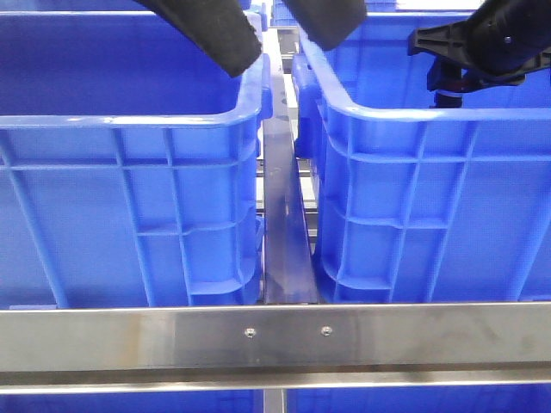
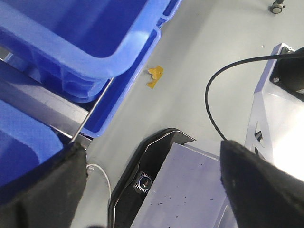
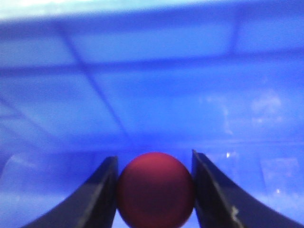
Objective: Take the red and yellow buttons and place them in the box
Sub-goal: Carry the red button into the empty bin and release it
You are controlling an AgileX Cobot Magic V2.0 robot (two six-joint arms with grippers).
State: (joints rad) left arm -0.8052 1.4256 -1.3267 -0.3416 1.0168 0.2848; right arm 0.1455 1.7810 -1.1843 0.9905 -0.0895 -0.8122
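Note:
A dark red button sits gripped between the two fingers of my right gripper, low inside a blue crate whose ribbed wall fills the right wrist view. In the front view my right arm reaches down into the right blue crate; its fingertips show just above the front rim. A matching left crate stands beside it. My left gripper hangs open and empty above the gap between the crates, its black pads wide apart. No yellow button shows.
A steel rail runs across the front, and a metal bar lies between the crates. The left wrist view shows grey floor, a yellow tape scrap, a black cable and the robot's base.

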